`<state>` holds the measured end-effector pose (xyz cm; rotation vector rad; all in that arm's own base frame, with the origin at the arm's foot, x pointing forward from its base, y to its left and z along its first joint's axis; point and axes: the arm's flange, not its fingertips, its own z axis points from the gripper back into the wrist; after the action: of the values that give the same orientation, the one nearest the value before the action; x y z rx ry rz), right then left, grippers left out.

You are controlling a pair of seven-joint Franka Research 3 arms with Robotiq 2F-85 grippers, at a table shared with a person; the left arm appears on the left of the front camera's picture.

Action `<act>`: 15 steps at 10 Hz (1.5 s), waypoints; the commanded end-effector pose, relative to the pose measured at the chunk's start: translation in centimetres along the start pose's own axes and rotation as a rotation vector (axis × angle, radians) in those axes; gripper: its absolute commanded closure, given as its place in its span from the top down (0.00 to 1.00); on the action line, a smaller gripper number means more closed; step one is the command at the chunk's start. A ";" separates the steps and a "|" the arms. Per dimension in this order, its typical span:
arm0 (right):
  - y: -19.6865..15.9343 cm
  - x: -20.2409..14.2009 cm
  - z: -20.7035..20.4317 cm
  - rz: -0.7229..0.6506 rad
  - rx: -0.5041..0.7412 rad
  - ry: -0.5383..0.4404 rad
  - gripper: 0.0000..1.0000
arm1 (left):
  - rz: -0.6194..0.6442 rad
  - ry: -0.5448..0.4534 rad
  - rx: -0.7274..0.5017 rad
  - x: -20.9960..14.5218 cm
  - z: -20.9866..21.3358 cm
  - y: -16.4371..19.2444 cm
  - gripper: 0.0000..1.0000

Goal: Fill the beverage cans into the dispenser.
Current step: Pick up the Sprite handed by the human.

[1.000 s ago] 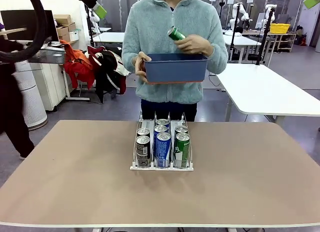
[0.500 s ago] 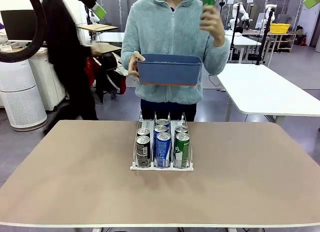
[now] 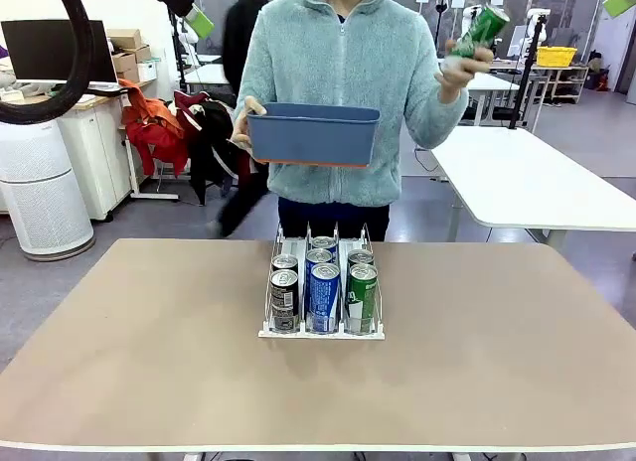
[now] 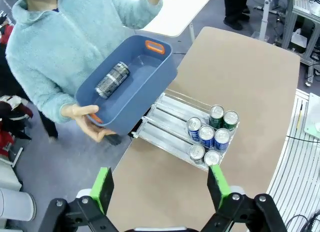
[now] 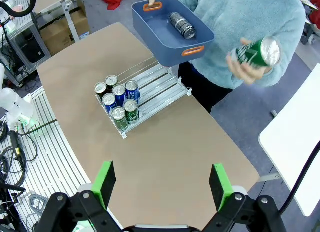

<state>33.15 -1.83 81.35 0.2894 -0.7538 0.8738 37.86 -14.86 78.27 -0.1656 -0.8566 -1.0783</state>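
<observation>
Left gripper (image 4: pixel 160 188) and right gripper (image 5: pixel 162 187) spread wide, empty, person's hand (image 3: pixel 457 66) holding green can (image 3: pixel 483 28) at two o'clock of blue bin (image 3: pixel 313 138), loaded dispenser (image 3: pixel 298 334) at six o'clock

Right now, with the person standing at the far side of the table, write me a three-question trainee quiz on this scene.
1. How many slim aluminium beverage cans stand in the three-lane white wire dispenser?
2. True or false: the blue rectangular plastic bin holds one dark can lying on its side.
3. Where is the green aluminium can?
A. lying in the bin
B. raised in the person's hand, off to one side of the bin
C. in a dispenser lane

Key: 1. seven; 2. true; 3. B
</observation>
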 end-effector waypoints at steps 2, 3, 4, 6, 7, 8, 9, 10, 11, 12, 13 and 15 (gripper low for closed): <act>0.1 -0.1 0.0 -0.002 0.008 0.001 1.00 | -0.028 -0.040 -0.119 0.2 -0.8 -0.8 1.00; 0.1 -0.1 0.0 -0.002 0.008 0.001 1.00 | -0.038 -0.057 -0.142 0.1 -0.5 -1.0 1.00; 0.1 -0.1 0.0 -0.002 0.008 0.001 1.00 | -0.041 -0.042 -0.149 0.2 -0.3 -1.3 1.00; 0.1 -0.1 0.0 -0.002 0.008 0.001 1.00 | -0.022 0.042 -0.103 -0.3 -0.9 -1.1 1.00; 0.1 -0.1 0.0 -0.002 0.008 0.001 1.00 | -0.001 0.199 -0.036 -1.4 -2.4 0.1 1.00; 0.1 -0.1 0.0 -0.002 0.008 0.001 1.00 | -0.019 -0.006 -0.116 0.3 -0.9 -1.6 1.00; 0.1 -0.1 0.0 -0.002 0.008 0.001 1.00 | -0.019 -0.006 -0.116 0.3 -0.9 -1.6 1.00; 0.1 -0.1 0.0 -0.002 0.008 0.001 1.00 | -0.019 -0.006 -0.116 0.3 -0.9 -1.6 1.00; 0.1 -0.1 0.0 -0.002 0.008 0.001 1.00 | -0.019 -0.006 -0.116 0.3 -0.9 -1.6 1.00; 0.1 -0.1 0.0 -0.002 0.008 0.001 1.00 | -0.019 -0.006 -0.116 0.3 -0.9 -1.6 1.00; 0.1 -0.1 0.0 -0.002 0.008 0.001 1.00 | -0.019 -0.006 -0.116 0.3 -0.9 -1.6 1.00; 0.1 -0.1 0.0 -0.002 0.008 0.001 1.00 | -0.019 -0.006 -0.116 0.3 -0.9 -1.6 1.00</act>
<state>33.15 -1.83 81.35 0.2893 -0.7539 0.8738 36.93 -16.52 77.70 -0.2376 -0.7887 -1.1411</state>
